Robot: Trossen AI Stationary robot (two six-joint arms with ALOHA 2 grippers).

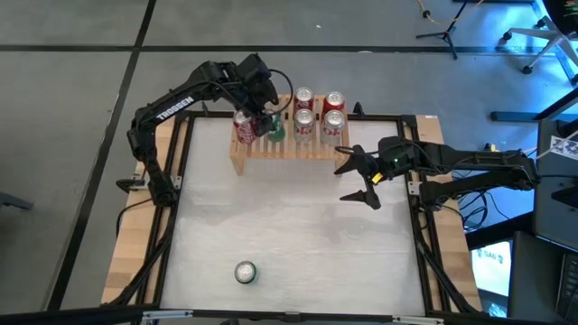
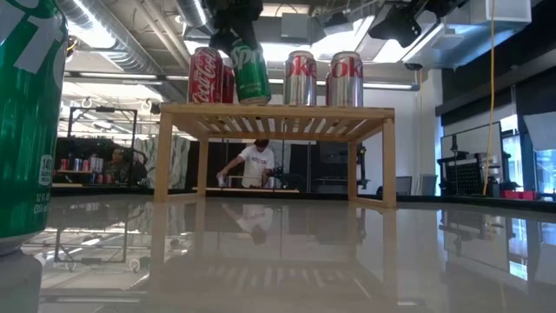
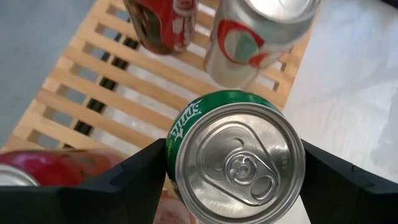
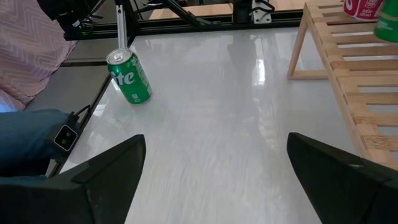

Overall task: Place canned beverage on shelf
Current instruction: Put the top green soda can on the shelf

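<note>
A low light-wood slatted shelf (image 1: 284, 144) is seen at the far edge of a glossy white table (image 1: 289, 226); its top is made of many parallel slats, carried on short side legs. A green cylindrical Sprite can (image 3: 233, 155) with a silver pull-tab lid is pinched between the dark fingers of the left gripper (image 1: 271, 122); in the low view this can (image 2: 249, 71) is tilted, with its base at or just above the slats, and contact cannot be judged. A red Coca-Cola can (image 2: 206, 76) stands just beside it on the shelf's left part; another red can is partly hidden behind. Two silver Diet Coke cans (image 2: 323, 78) with red lettering stand upright further right on the slats. The right gripper (image 1: 361, 179) is held over the table in front of the shelf's right end, its dark fingers spread wide and empty. A second green soda can (image 1: 246, 272) stands alone near the table's front edge, well apart from the shelf.
</note>
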